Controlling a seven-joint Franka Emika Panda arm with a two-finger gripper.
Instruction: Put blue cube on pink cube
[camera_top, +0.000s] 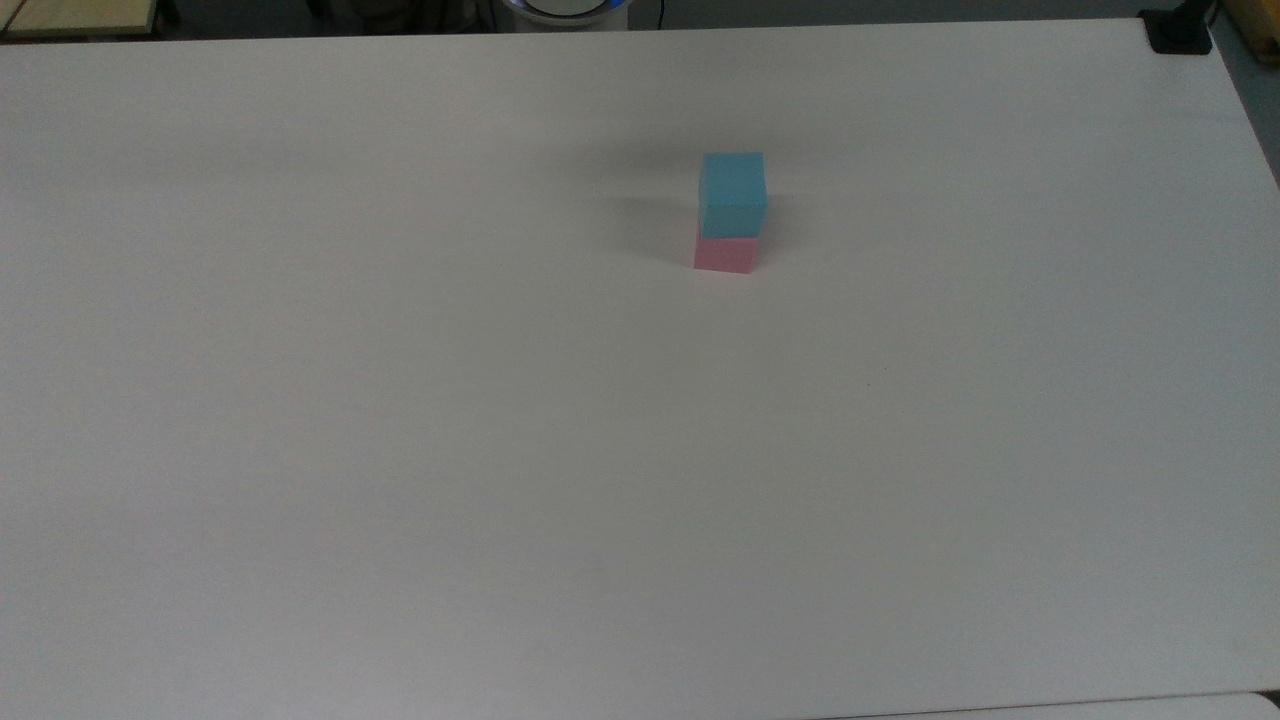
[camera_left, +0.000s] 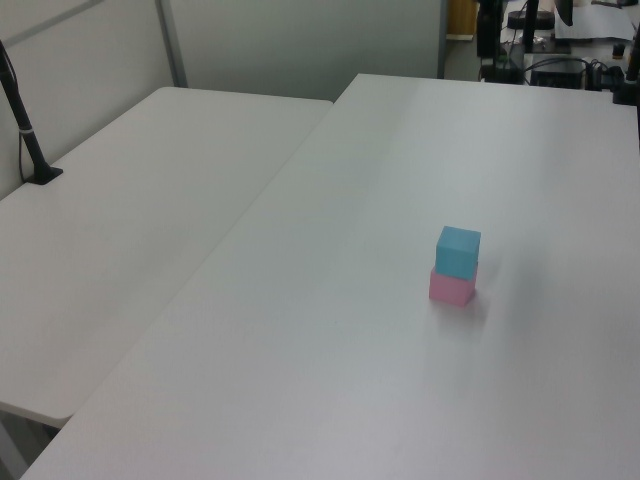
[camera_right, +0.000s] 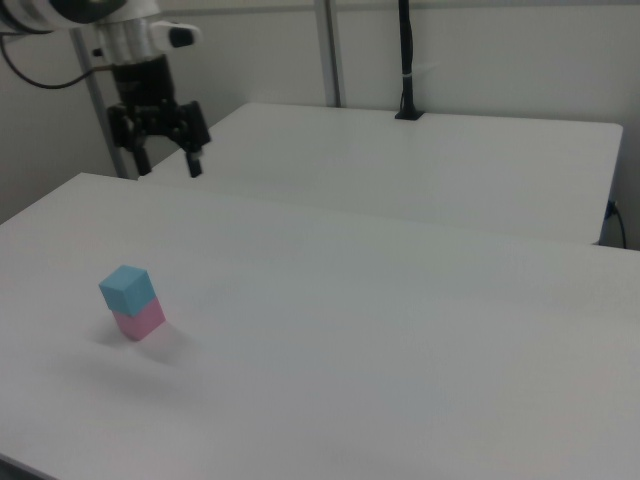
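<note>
Blue cube (atop pink cube) well below end effector

A large white matte surface spans the top view, evenly lit, with soft grey shadows across it. In the left view a second white table sits on the left view's left, edge to edge with the first — a thin seam runs between them. A black pole rises from a clamp at that table's far edge. Behind stands a plain pale grey wall with a metal upright post. In the right view the wall is off-white, with another black pole clamped to the far table. At the left view's top right — a clutter of dark equipment and cables.
</note>
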